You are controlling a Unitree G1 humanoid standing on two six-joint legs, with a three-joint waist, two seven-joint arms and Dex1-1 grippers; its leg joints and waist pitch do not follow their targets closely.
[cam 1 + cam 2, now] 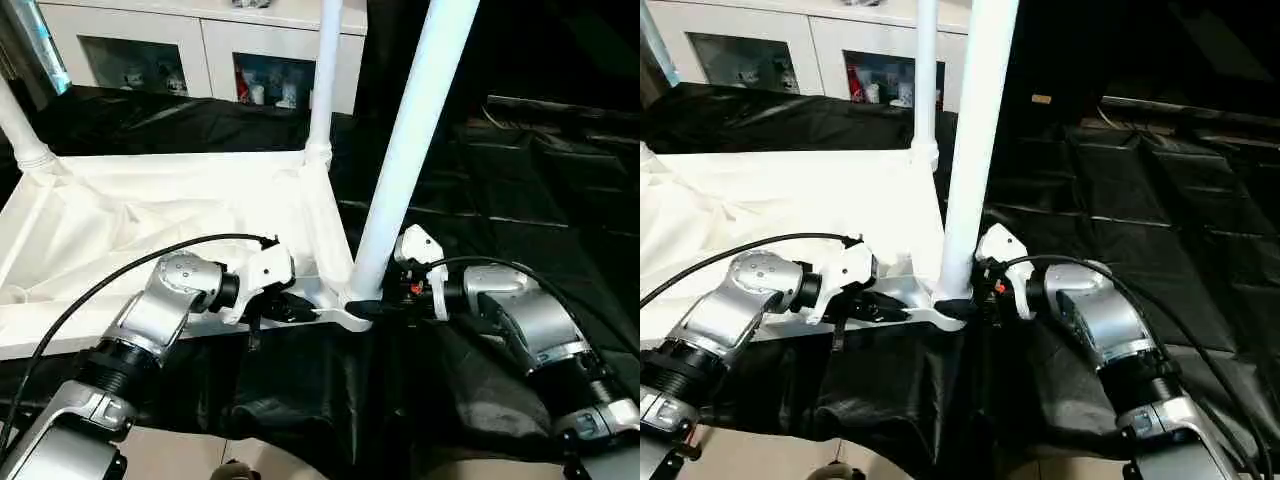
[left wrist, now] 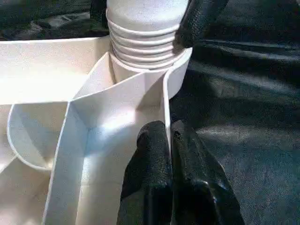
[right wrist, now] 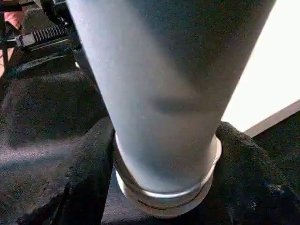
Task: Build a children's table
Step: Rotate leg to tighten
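Risk of cross-threading or tilting the long white tubular leg [image 1: 405, 160] in its round corner socket [image 1: 352, 312] if the right hand [image 1: 388, 300], fingers spread around the leg's base, twists off-axis. Left hand [image 1: 300, 310] pinched shut on the rim wall of the small white plastic table top [image 1: 120, 220], lying ribbed side up on black sheeting [image 1: 520, 190]. Leg's long axis near upright, leaning slightly, free end up.

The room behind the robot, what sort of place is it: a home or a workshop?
Probably an indoor test room dressed like a home: a white cabinet with glass-fronted compartments holding small items, black sheeting spread over the floor, and an upturned children's table being assembled.
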